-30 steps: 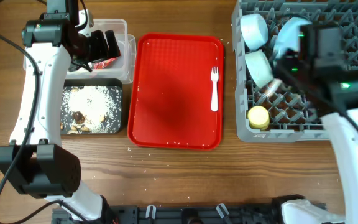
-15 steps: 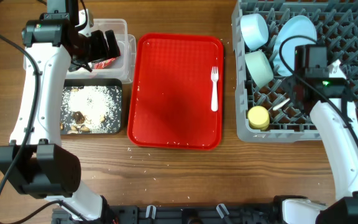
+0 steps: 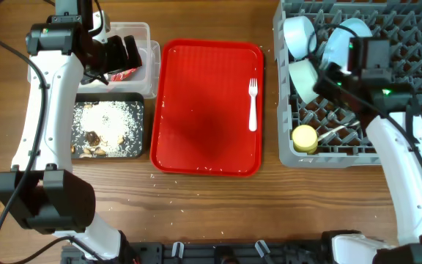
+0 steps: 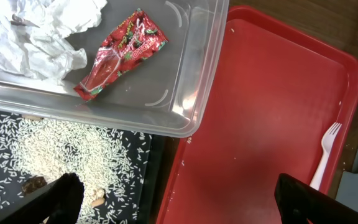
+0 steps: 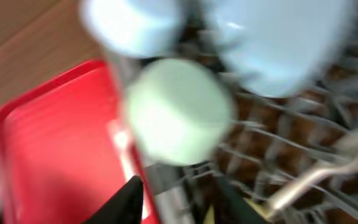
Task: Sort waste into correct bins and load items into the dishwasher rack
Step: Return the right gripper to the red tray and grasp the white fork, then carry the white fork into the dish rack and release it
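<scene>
While the fork [image 3: 253, 105] is lying on the red tray's [image 3: 196, 110] right side, the right gripper [image 5: 178, 199] is hovering released and empty over the rack [image 3: 416, 29]. Pinching across its thin handle, low to the tray, is looking safest.

Right wrist view motion-blurred: bowl [image 5: 179, 112], plate [image 5: 284, 43], spoon [image 5: 328, 168] smeared. Overhead, right arm [image 3: 398, 158] covers part of plate; rack [image 3: 286, 150] cropped at top and right.

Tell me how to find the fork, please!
Find the big red tray in the middle of the table. Along its right edge lies the fork, prongs pointing to the far side. It is the only white utensil on that tray.
</scene>
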Controlling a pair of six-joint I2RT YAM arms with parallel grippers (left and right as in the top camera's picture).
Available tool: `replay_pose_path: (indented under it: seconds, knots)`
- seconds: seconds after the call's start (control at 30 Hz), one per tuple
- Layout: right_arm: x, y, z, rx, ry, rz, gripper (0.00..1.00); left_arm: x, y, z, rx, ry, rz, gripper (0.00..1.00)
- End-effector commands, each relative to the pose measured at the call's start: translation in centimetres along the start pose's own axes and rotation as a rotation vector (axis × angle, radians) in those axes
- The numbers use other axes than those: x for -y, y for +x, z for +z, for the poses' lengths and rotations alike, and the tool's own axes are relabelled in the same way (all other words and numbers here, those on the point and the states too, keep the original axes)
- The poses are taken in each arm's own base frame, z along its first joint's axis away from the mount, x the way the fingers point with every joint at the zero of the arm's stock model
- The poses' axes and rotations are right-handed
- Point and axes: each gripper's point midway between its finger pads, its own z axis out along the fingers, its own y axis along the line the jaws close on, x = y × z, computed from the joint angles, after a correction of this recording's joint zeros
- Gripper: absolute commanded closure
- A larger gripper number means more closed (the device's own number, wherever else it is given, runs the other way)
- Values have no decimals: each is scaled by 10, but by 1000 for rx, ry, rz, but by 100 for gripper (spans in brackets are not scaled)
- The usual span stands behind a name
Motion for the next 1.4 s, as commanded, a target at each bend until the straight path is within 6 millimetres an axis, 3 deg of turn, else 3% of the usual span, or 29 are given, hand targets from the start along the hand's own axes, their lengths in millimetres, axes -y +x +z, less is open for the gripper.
replay_pose_path:
  seconds: [0.0, 0.1, 0.27, 0.43, 0.63, 0.97, 1.13, 1.37]
  knots:
    - [-67, 16, -14, -4, -137, -199, 58, 0, -6, -8, 29, 0, 3, 0]
    - [-97, 37, -2, -62, -160, -266, 56, 0, -6, -8, 29, 0, 3, 0]
    - [-123, 57, 47, -248, -81, -410, 54, 0, -6, -8, 29, 0, 3, 0]
    - [-113, 68, 106, -397, 39, -447, 54, 0, -6, -8, 29, 0, 3, 0]
    - [-79, 102, 161, -549, 135, -434, 55, 0, -6, -8, 29, 0, 3, 0]
    - [-71, 116, 195, -575, 139, -469, 62, 0, -6, -8, 29, 0, 3, 0]
    - [-67, 123, 201, -596, 150, -469, 64, 0, -6, -8, 29, 0, 3, 0]
    - [-69, 128, 201, -617, 129, -455, 77, 0, -6, -8, 29, 0, 3, 0]
